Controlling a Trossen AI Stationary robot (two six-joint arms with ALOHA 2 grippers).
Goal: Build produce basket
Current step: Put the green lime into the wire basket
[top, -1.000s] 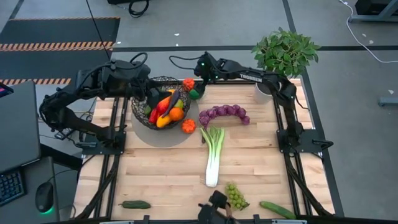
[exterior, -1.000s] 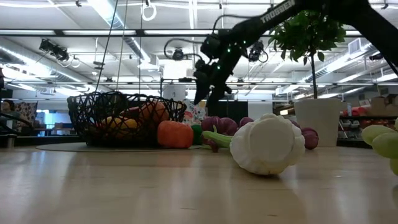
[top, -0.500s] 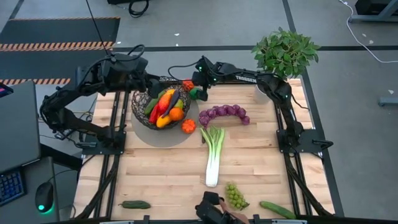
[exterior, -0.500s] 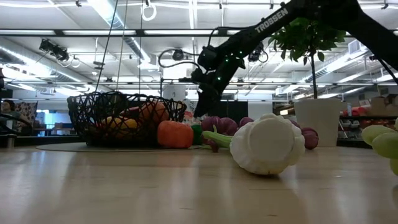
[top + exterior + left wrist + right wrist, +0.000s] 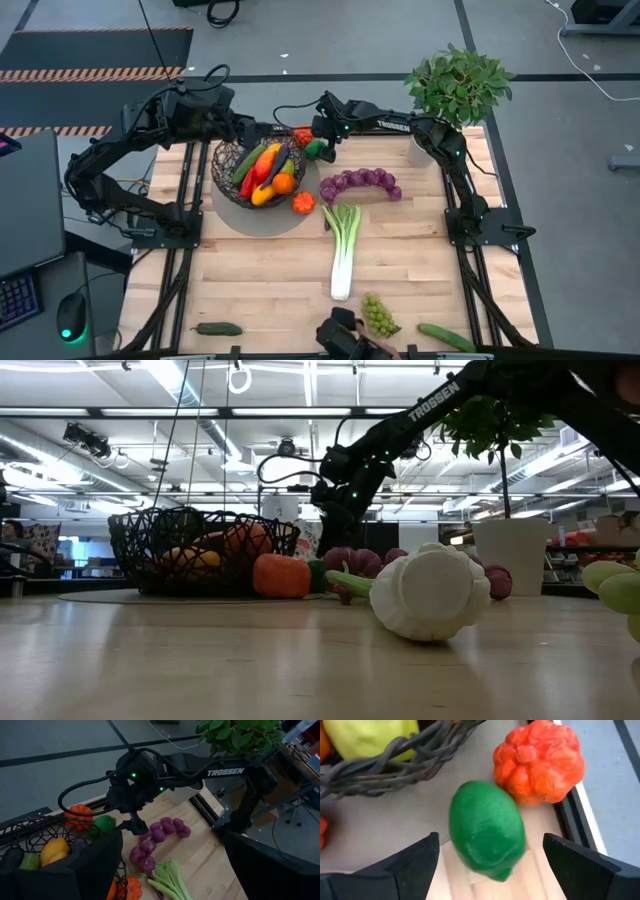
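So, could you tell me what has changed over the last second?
The right gripper came down over the green lime, jaws open. The left gripper drew back from the basket toward its far rim, open and empty. The produce stayed put.

Right arm reaches from 3 o'clock toward 12 o'clock; right gripper (image 5: 312,140) points down, fingers (image 5: 415,865) spread wide. Left arm extends from 9 o'clock; left gripper (image 5: 238,128) likewise spread, holding nothing.

Leek (image 5: 343,250) lies right of basket (image 5: 262,172), grapes (image 5: 358,182) by its white end
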